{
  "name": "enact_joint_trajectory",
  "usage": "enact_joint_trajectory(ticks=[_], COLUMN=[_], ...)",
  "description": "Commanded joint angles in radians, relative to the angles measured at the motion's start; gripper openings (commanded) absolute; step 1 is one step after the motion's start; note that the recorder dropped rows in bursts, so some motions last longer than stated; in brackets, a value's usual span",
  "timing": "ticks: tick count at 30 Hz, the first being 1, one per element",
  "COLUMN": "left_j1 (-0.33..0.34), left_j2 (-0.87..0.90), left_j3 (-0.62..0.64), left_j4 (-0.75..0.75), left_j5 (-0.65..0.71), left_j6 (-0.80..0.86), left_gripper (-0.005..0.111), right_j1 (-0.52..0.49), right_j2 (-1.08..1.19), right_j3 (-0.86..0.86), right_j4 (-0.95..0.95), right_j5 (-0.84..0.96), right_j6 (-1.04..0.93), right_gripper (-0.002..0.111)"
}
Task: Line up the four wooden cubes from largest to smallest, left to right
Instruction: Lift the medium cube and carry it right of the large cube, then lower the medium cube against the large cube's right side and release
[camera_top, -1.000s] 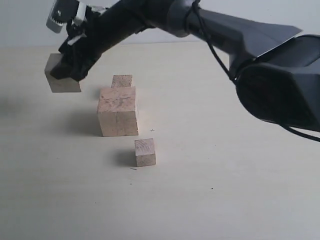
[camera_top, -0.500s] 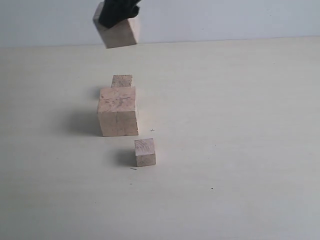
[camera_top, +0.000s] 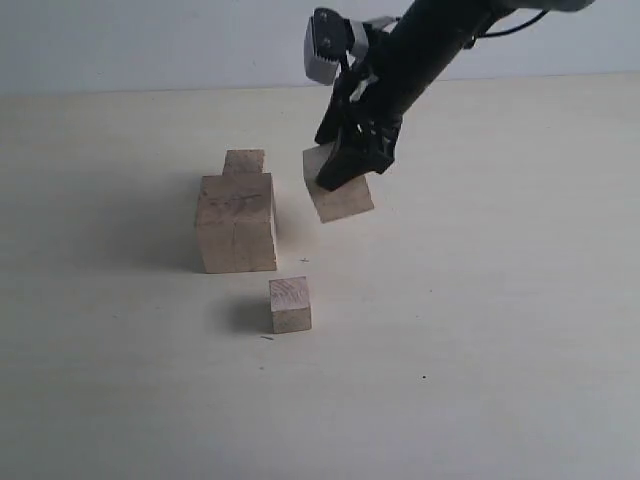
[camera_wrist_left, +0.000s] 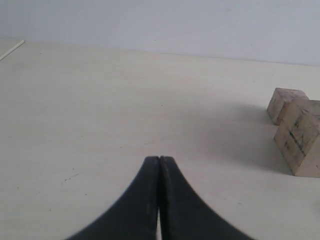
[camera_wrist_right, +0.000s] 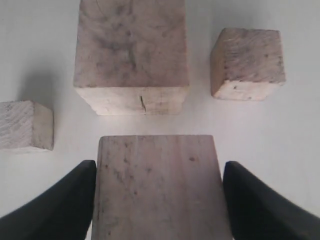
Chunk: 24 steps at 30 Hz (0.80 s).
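Clamping a tilted cube (camera_top: 347, 203), right pincer (camera_top: 348, 162) hangs near largest cube (camera_top: 236, 225) (apart).

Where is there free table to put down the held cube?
Bare table lies right of the held cube and front small cube, and left of the largest cube. Crowded between largest and held cube, by the rear small cube.

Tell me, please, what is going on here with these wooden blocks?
The right end effector grips a pale, mid-sized wooden cube, tilted, just right of the largest pale wooden cube. Two smaller pale wooden cubes rest on the table, one behind the largest and one in front. The left end effector is shut and empty.
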<state>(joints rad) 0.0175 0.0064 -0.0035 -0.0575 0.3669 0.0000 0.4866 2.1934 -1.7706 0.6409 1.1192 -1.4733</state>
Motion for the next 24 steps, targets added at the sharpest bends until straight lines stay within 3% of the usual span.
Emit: enact_joint_trajectory(ticks=[1,6,12,21,24], left_j1=[-0.007,-0.007,-0.007,-0.007,-0.007], left_j2=[-0.006,-0.006,-0.006,-0.006,-0.006], left_j3=[0.004,0.004,0.004,0.004,0.004], left_j4=[-0.006,-0.006,-0.006,-0.006,-0.006], left_j5=[-0.013,-0.013,-0.013,-0.013,-0.013], left_j6=[0.0,0.0,0.0,0.0,0.0], left_gripper=[0.0,0.0,0.0,0.0,0.0], right_j1=[0.0,0.0,0.0,0.006,0.02], right_j2=[0.058,0.124,0.151,0.156,0.156], right_j3=[0.026,0.026,0.029,0.029,0.029], right_j4=[0.074,0.186,0.176,0.115,0.102], right_j5=[-0.06,-0.012,0.006,0.011,-0.036], right_j6=[-0.053,-0.169,-0.206,-0.193,-0.107], right_gripper=[0.0,0.0,0.0,0.0,0.0])
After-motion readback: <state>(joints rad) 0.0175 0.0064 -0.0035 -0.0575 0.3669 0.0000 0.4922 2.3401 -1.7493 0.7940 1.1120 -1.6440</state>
